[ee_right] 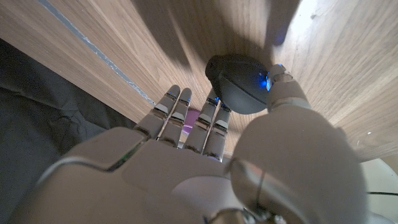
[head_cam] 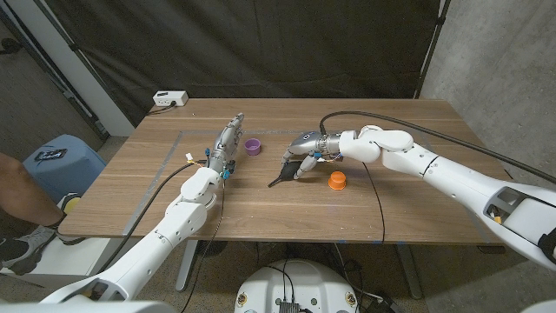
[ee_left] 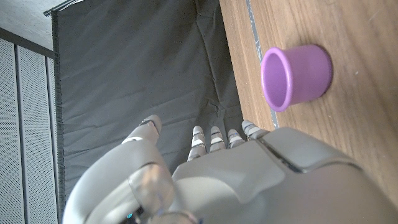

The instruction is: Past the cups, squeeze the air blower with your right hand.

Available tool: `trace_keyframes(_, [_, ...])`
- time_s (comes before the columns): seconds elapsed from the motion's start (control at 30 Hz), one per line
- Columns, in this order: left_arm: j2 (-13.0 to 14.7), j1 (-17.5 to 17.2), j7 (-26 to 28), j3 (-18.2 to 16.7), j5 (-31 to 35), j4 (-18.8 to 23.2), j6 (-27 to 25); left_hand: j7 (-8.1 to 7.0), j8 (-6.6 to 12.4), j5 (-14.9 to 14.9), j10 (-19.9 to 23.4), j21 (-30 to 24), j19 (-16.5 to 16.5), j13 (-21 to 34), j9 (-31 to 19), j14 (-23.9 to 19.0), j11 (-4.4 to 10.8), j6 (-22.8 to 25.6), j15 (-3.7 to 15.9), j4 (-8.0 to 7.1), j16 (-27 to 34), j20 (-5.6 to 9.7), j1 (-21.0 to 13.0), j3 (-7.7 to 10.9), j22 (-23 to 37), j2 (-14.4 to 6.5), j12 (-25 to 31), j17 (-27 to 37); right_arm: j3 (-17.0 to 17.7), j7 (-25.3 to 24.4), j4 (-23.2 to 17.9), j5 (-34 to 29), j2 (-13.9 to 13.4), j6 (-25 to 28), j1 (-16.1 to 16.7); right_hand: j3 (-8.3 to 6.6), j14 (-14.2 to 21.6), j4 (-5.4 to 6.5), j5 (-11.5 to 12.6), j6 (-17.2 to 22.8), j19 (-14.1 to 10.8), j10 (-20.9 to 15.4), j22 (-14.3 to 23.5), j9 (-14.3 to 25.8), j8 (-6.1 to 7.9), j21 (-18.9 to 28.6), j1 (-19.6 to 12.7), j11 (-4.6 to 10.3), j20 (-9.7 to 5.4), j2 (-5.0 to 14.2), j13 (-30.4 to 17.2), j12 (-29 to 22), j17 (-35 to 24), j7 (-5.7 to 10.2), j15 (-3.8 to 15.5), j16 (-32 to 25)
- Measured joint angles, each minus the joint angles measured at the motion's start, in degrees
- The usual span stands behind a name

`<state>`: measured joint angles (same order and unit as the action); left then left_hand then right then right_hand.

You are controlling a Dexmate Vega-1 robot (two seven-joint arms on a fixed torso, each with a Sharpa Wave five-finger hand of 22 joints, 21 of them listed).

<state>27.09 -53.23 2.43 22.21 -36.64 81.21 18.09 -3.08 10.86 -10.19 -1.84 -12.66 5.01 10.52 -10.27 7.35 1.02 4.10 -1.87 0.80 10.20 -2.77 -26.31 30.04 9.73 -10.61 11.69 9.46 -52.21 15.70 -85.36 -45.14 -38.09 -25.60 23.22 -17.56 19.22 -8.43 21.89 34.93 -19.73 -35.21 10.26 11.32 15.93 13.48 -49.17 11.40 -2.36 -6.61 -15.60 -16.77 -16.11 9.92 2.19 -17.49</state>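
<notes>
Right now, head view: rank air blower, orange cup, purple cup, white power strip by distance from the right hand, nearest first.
1. Air blower: at the right hand, under its fingers.
2. Orange cup: just nearer the robot.
3. Purple cup: toward the left hand.
4. White power strip: far-left table corner.

Your robot's two arms are glossy white, built of rounded shell segments with dark seams at the joints. Each ends in a silver-grey hand: the left hand (head_cam: 228,142) and the right hand (head_cam: 306,146). Their fingers (ee_left: 216,138) are ridged metallic segments. A black cable (head_cam: 375,193) trails along each arm. Small coloured wires cluster at the left wrist.
</notes>
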Motion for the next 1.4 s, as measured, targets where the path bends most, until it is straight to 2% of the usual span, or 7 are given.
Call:
trace_keyframes(0.4, [-0.10,0.18,-0.06,0.18,0.04,0.07,-0.05,0.41,0.00,0.00,0.31,0.00,-0.01,0.00,0.00,-0.29,-0.31,0.41,-0.29,0.00,0.00,0.02,0.00,0.00,0.00,0.00,0.00,0.00,0.42,-0.76,-0.56,0.00,-0.50,0.01,0.44,0.00,0.60,-0.01,0.00,0.83,-0.62,-0.69,0.00,-0.01,0.00,0.00,0.00,0.09,0.01,0.00,-0.28,-0.44,-0.27,0.22,0.05,0.00])
trace_keyframes(1.03, [-0.61,0.45,-0.47,0.78,0.23,-0.05,-0.03,0.11,0.00,0.00,0.52,0.45,-0.52,0.00,0.00,-0.29,-0.09,0.71,-0.29,-0.24,0.00,-0.11,0.53,0.23,0.00,-0.09,0.00,0.00,2.21,-1.18,-3.26,0.08,-2.29,0.47,1.88,0.01,1.09,-0.01,0.23,1.46,-0.61,-1.22,0.00,-0.01,0.00,0.00,-0.15,0.01,0.02,0.15,-0.52,-0.43,-0.26,0.24,0.16,0.00])
trace_keyframes(1.4, [-0.69,0.43,-0.35,0.97,0.36,0.12,-0.01,0.34,0.00,0.00,0.83,0.45,-0.52,0.00,0.01,-0.29,-0.41,0.94,-0.29,-0.24,0.00,-0.10,0.53,0.23,0.00,-0.09,0.00,0.00,2.52,-1.20,-3.08,0.41,-2.44,0.57,2.35,0.01,1.09,-0.01,0.44,1.29,-0.93,-1.18,0.00,-0.02,-0.01,0.00,-0.37,-0.03,-0.30,-0.08,-0.69,-0.44,-0.54,0.09,0.16,0.00])
